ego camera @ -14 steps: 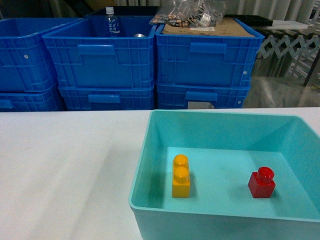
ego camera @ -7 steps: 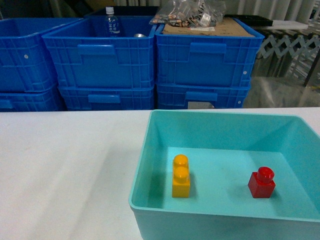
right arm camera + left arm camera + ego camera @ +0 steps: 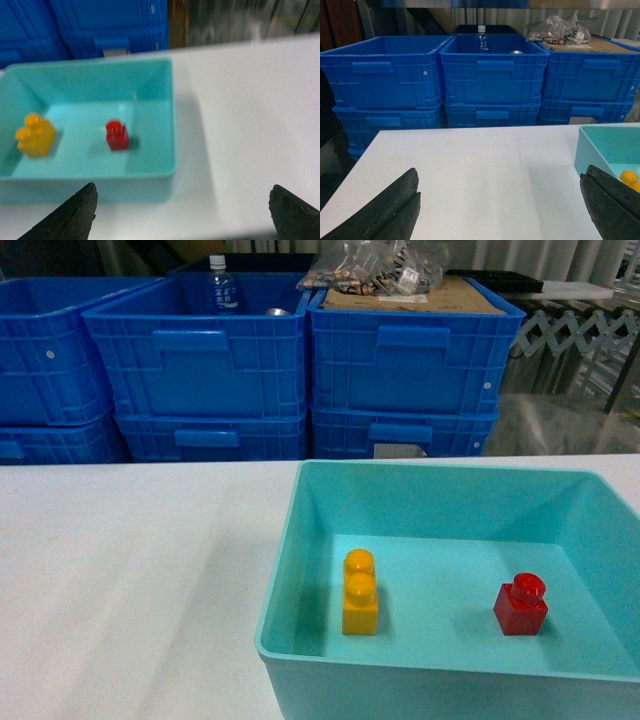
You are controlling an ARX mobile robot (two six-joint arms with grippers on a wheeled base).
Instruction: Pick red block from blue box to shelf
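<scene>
Task at its opening stage. The red block (image 3: 521, 604) sits upright on the floor of the blue box (image 3: 290, 540), in the right half, stud up, touching no wall; nothing has been lifted and nothing has reached the shelf. Grasp, lift, carry and placement all remain to be done.

Right gripper (image 3: 182, 210): the right wrist view shows its two dark fingers (image 3: 70, 215) spread wide at the lower corners of the picture, holding nothing. It hangs over the desk (image 3: 250, 125) beside the box's outer right wall, with the block (image 3: 117, 135) ahead and to the left, well apart from the fingertips. This view is slightly blurred.

Left gripper (image 3: 500, 210): fingers (image 3: 385, 210) likewise spread and empty, over bare desk to the left of the box.

Neither gripper appears in the head view.

Surroundings. A yellow brick (image 3: 360, 592) with two studs stands in the left half of the same box, well apart from the red block and judged unlikely to hinder a grasp from above. Behind the desk stand stacked dark blue crates (image 3: 205, 370); one holds a plastic bottle (image 3: 218, 280), another carries a cardboard sheet (image 3: 415, 295) with clear bags (image 3: 375, 262) on it. A metal edge, possibly a tier of the shelf (image 3: 485, 4), runs along the top of the left wrist view. The box walls are the likeliest obstruction: the right fingers must probably pass over the rim before descending.
</scene>
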